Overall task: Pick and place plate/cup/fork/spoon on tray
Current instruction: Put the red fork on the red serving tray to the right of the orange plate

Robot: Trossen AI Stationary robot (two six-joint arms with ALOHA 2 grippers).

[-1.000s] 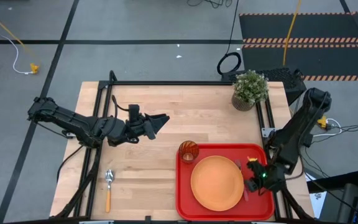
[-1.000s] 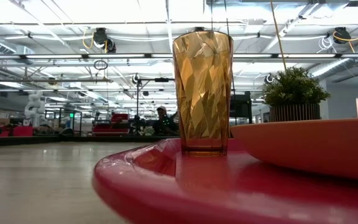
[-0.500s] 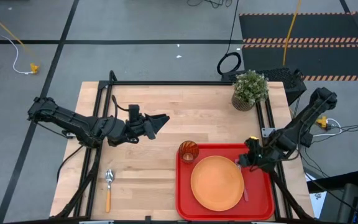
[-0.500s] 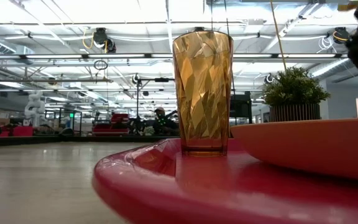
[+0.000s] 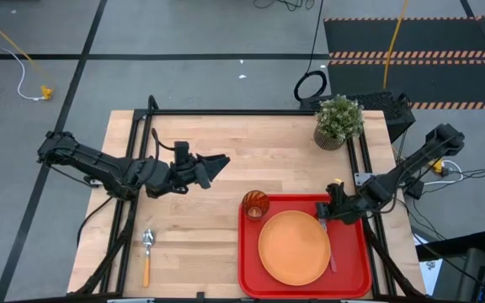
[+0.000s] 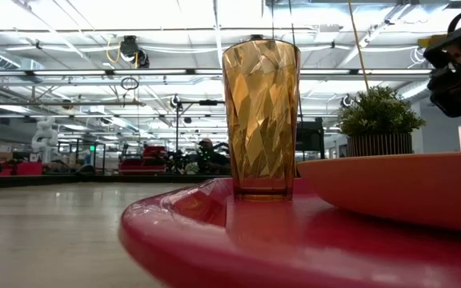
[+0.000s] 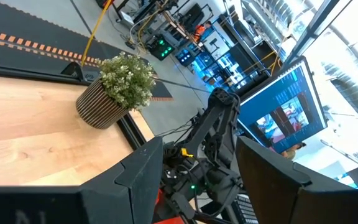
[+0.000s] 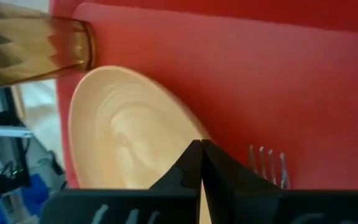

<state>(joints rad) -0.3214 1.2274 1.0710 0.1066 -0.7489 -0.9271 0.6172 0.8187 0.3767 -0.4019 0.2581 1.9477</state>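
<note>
The red tray (image 5: 247, 252) lies at the table's near right. On it rest the orange plate (image 5: 293, 247), the amber cup (image 5: 255, 204) upright in its far left corner, and the fork (image 5: 329, 246) flat beside the plate's right edge. The spoon (image 5: 146, 255) lies on the wood near the table's near left corner. My right gripper (image 5: 325, 210) hangs shut above the tray's far right part, just beyond the fork's tines (image 8: 267, 165), holding nothing. My left gripper (image 5: 219, 162) stands open and level over the table's middle left, with nothing in it.
A potted green plant (image 5: 338, 120) stands at the table's far right corner. Bare wood (image 5: 226, 135) stretches between the left gripper and the plant. In the low view the cup (image 6: 261, 120) and the plate's rim (image 6: 398, 188) rise in front of the right gripper (image 6: 458, 72).
My right gripper has moved from over the tray's near right part toward the table's far edge and a little to the left, turning as it went and staying shut. The fork lies still beside the plate.
</note>
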